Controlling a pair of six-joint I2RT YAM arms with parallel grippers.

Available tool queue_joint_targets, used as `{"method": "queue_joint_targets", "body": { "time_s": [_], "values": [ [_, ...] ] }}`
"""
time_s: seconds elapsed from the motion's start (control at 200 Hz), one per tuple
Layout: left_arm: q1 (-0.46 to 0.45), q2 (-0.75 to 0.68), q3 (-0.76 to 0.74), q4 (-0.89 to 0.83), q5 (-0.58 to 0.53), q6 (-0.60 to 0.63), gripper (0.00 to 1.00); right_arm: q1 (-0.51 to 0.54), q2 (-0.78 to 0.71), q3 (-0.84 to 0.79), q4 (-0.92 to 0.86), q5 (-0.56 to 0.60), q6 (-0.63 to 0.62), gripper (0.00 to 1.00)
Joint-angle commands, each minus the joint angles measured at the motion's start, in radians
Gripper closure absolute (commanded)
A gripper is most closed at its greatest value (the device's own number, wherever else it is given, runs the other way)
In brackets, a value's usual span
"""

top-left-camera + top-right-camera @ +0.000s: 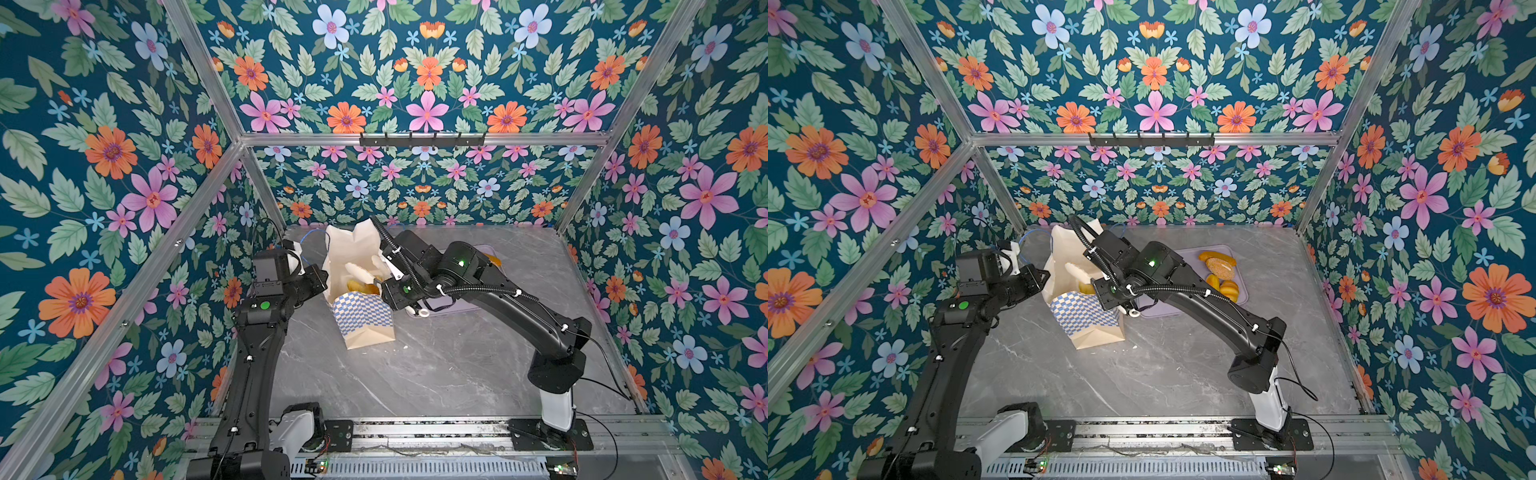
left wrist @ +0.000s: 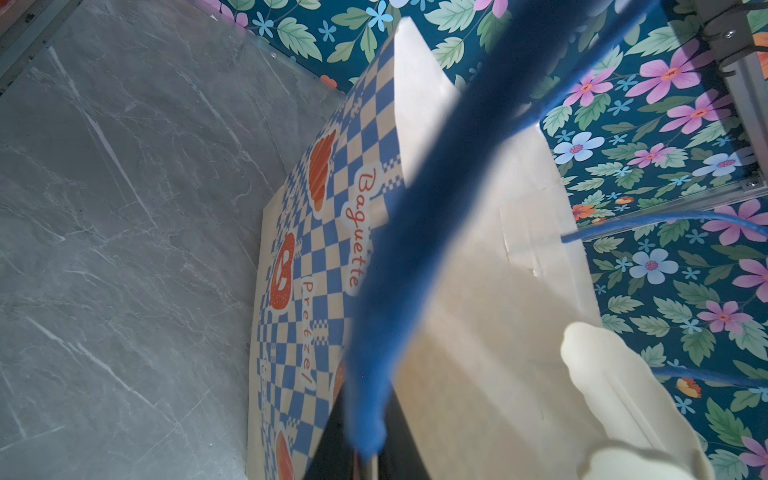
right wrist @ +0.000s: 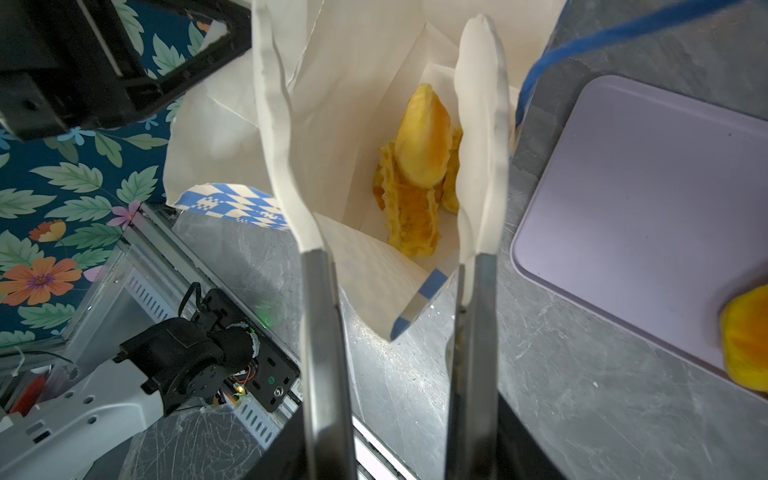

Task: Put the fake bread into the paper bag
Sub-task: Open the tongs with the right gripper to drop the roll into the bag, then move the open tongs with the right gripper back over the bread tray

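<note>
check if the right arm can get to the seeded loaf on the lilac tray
Probably yes. The right claw hangs open and empty at the paper bag mouth, and the seeded loaf lies uncovered on the lilac tray beside the bag, on that arm's side.

Both top views look steeply down from high at the front over the whole marble table (image 1: 415, 374), whereas each wrist camera sits close on the paper bag (image 2: 478, 270), the right facing into its mouth, the left along its outside.
</note>
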Motion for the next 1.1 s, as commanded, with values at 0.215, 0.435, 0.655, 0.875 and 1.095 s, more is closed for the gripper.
{"method": "queue_joint_targets", "body": {
  "time_s": [0.215, 0.435, 0.655, 0.875, 1.095],
  "values": [
    [0.001, 0.003, 0.008, 0.012, -0.004, 0.000, 0.86, 0.001, -0.021, 0.030, 0.027, 0.028, -0.004, 0.49],
    [0.001, 0.007, 0.008, 0.012, 0.000, 0.002, 0.86, 0.000, -0.048, 0.037, 0.062, 0.050, -0.009, 0.51],
    [0.001, 0.007, 0.010, 0.008, 0.002, 0.004, 0.86, 0.000, -0.089, 0.006, 0.104, 0.103, -0.010, 0.53],
    [0.001, 0.004, 0.010, 0.006, 0.000, 0.002, 0.86, -0.003, -0.165, -0.067, 0.151, 0.177, -0.028, 0.53],
    [0.001, 0.003, 0.015, 0.002, -0.004, 0.002, 0.86, -0.047, -0.264, -0.185, 0.194, 0.201, -0.016, 0.53]
  ]
}}
